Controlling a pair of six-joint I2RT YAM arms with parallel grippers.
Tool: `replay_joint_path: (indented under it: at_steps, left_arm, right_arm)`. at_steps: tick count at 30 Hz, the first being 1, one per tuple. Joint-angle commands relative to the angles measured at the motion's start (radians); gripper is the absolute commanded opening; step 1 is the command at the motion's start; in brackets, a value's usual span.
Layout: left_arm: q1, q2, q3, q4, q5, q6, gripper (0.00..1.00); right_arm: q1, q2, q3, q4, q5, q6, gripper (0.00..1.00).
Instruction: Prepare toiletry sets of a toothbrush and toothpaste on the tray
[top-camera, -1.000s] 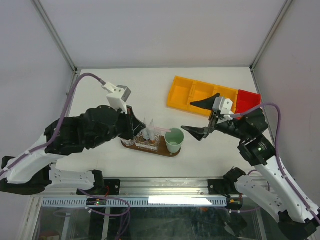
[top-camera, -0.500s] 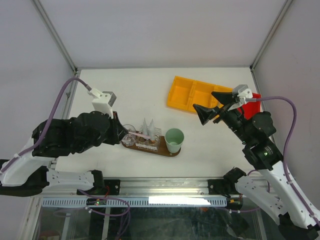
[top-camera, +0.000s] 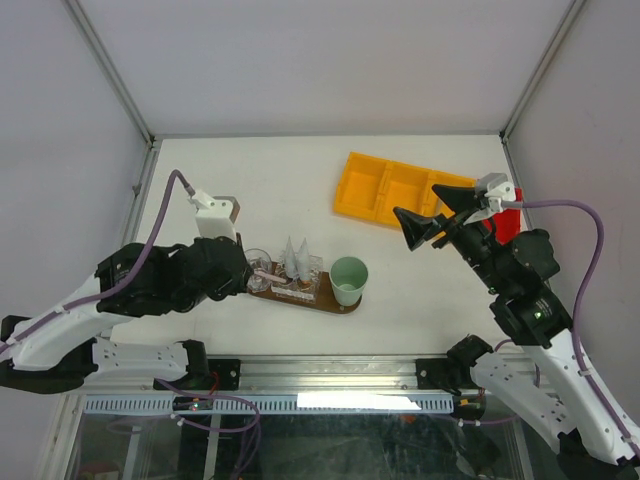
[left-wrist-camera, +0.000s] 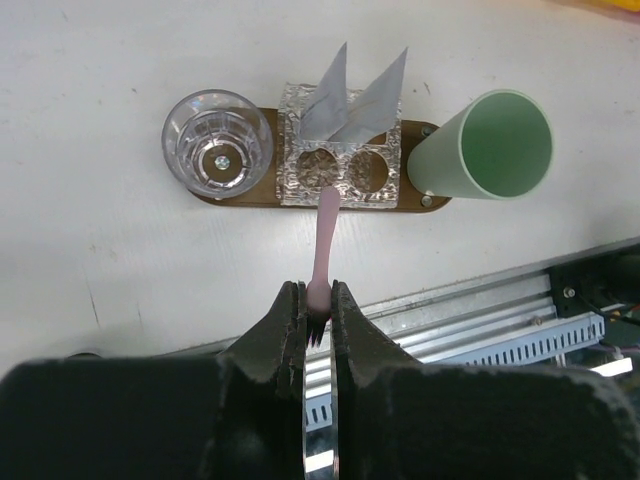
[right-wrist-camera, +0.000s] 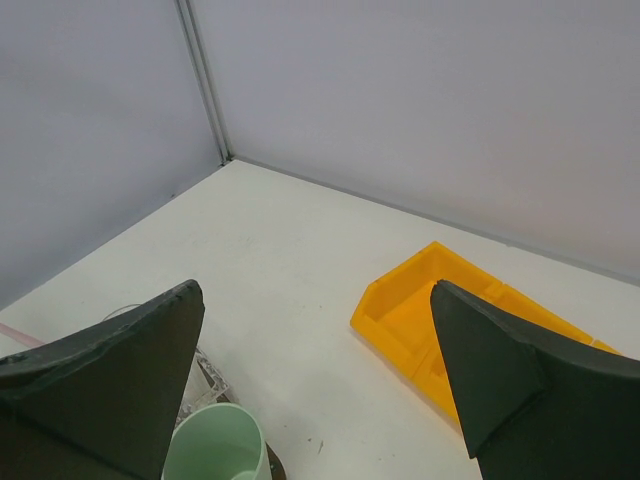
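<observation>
- My left pincer (left-wrist-camera: 318, 300) is pressed together on the bristle end of a pink toothbrush (left-wrist-camera: 324, 235), gripping it between the two black fingers (left-wrist-camera: 285, 330).
- The toothbrush sticks straight out ahead of the pincer. Its far tip is over the near edge of a silvery block (left-wrist-camera: 340, 172) with round holes, by the near left hole. I cannot tell if the tip touches the block.
- The block sits in the middle of the tray (left-wrist-camera: 255, 198), a dark brown oval board lying on the white counter (left-wrist-camera: 100, 250).
- Two white tubes (left-wrist-camera: 338, 95) stand in the block's far holes, narrow ends up, leaning slightly to the right.
- The two near holes show only a crinkled, brownish bottom.
- A clear glass (left-wrist-camera: 218, 140) stands upright on the left end of the tray, just beside the block.
- A green cup (left-wrist-camera: 495, 145) stands on the right end of the tray, just beside the block, its mouth facing up.
- My right pincer (top-camera: 414, 199) is spread wide and holds nothing. It hangs in the air well apart from the tray, to the right and further back.
- Under and behind that pincer a yellow bin (top-camera: 385, 190) with compartments lies on the counter, with a red part (top-camera: 508, 215) at its right end, partly hidden by my right arm.
</observation>
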Motion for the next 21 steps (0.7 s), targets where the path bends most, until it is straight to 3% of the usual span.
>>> replay_joint_path:
  at_steps: [1, 21]
  left_arm:
    - [-0.006, -0.022, -0.03, 0.012, -0.075, -0.067, 0.0]
    - [-0.006, 0.02, -0.144, 0.115, -0.124, -0.12, 0.0]
  right_arm:
    - [-0.002, -0.012, 0.003, 0.019, 0.003, -0.004, 1.0]
    - [-0.002, -0.04, -0.01, 0.007, -0.007, 0.01, 1.0]
